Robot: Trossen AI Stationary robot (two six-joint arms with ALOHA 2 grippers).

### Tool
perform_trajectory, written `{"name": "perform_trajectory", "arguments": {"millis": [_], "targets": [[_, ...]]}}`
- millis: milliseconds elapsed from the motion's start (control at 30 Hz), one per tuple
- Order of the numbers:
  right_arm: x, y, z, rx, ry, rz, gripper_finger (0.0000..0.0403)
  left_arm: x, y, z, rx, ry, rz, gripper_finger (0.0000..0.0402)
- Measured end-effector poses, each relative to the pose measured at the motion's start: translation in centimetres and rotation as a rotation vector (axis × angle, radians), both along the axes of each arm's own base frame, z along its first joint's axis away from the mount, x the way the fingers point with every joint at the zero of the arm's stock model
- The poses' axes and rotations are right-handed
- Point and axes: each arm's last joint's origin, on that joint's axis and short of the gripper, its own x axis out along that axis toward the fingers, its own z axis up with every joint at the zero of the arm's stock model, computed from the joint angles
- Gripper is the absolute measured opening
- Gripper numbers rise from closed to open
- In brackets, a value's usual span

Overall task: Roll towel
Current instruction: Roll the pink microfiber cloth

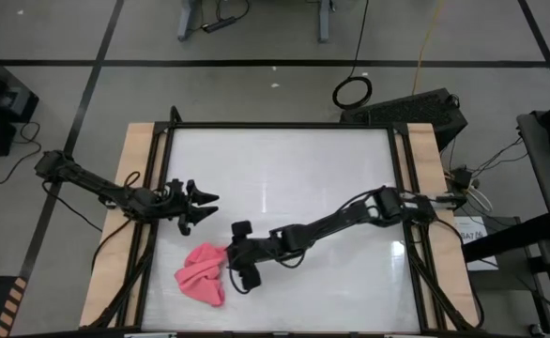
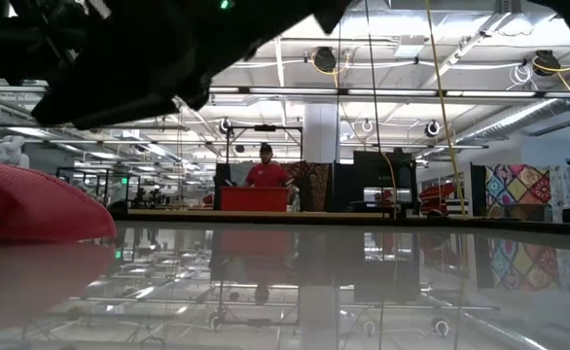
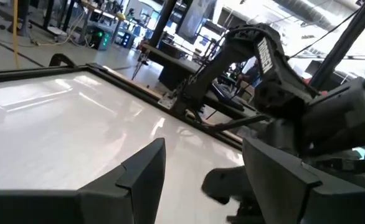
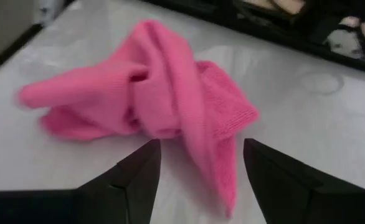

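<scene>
My right tool is out over the white worktop, reaching across toward the near left part of it, and its two dark fingers are spread wide with nothing between them. Just ahead of those fingers lies the towel, a pink cloth bunched into a crumpled heap, flat on the worktop and close to the near edge on the left side. From my right wrist the towel shows thick folds twisted over one another, with one long flap trailing down into the gap between my fingers; I can't tell whether either finger is touching it. From above, the tool sits right beside the cloth's right edge, one finger level with the top of the heap and the other just off its side. My left tool is over the left part of the worktop, farther back than the towel and apart from it, its fingers also spread and holding nothing. At table height the towel bulges as a red mound at the far left of the picture, with the dark bulk of an arm above it. Beyond the worktop a person in a red top stands in the room.
</scene>
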Motion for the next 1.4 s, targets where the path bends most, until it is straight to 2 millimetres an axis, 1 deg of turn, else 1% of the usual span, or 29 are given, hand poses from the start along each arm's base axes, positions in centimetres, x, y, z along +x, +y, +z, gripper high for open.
{"name": "perform_trajectory", "arguments": {"millis": [100,233,333,400,467,533,600,667,733,767,833,900,933,1033,1100,1200,1267,1333,1400], "targets": [[0.8,-0.5,-1.1,0.008,0.002,-0.026,0.0221,0.0,0.0,0.0,0.028,0.002,0.002,0.0219],[2.0,-0.6,-2.4,0.034,0.026,-0.007,0.0221,0.0,0.0,0.0,0.050,0.004,0.007,0.0219],[2.7,-0.3,-2.6,0.034,0.031,0.000,0.0219,0.0,0.0,0.0,0.050,0.004,0.010,0.0219],[3.1,-0.2,-2.6,0.034,0.044,0.004,0.0209,0.0,0.0,0.0,0.049,0.003,0.011,0.0219],[3.4,-0.2,-3.1,0.036,0.065,0.005,0.0194,0.0,0.0,0.0,0.049,0.004,0.012,0.0219],[3.5,-0.2,-3.7,0.036,0.104,0.015,0.0171,0.0,0.1,0.0,0.049,0.004,0.020,0.0219],[3.6,-0.2,-3.9,0.029,0.136,0.010,0.0136,0.0,0.1,0.0,0.047,0.004,0.034,0.0219],[3.4,-0.2,-3.8,0.036,0.183,-0.006,0.0088,0.0,0.1,0.0,0.047,0.004,0.040,0.0219],[3.1,-0.5,-3.8,0.050,0.232,-0.031,0.0031,0.0,0.1,0.0,0.047,0.005,0.041,0.0219],[2.9,-0.6,-3.8,0.055,0.262,-0.039,0.0017,0.0,0.1,0.0,0.047,0.005,0.041,0.0219],[2.5,-0.9,-3.3,0.056,0.295,-0.053,0.0009,0.0,0.1,0.0,0.046,0.004,0.041,0.0219],[2.1,-1.0,-1.7,0.039,0.292,-0.040,0.0003,0.0,0.1,0.0,0.046,0.004,0.042,0.0219],[1.8,-1.1,-0.3,0.026,0.281,-0.033,0.0002,0.0,0.1,0.0,0.046,0.004,0.041,0.0219],[0.3,-1.3,5.2,0.004,0.235,-0.001,0.0001,0.0,0.1,0.1,0.044,0.000,0.041,0.0219],[-1.3,-1.7,8.6,-0.014,0.227,0.014,0.0001,0.0,0.1,0.2,0.038,-0.015,0.042,0.0219],[-3.8,-3.1,13.4,-0.008,0.212,0.007,0.0001,-0.1,0.2,0.6,0.021,-0.055,0.047,0.0219],[-5.8,-4.1,16.8,0.034,0.182,0.001,0.0001,-0.1,0.2,0.9,0.008,-0.086,0.060,0.0219],[-7.7,-5.1,20.1,0.140,0.135,0.025,0.0001,-0.2,0.3,1.2,0.002,-0.115,0.072,0.0219],[-9.4,-5.6,22.7,0.255,0.096,0.055,0.0000,-0.2,0.3,1.5,0.016,-0.142,0.076,0.0219]]}}
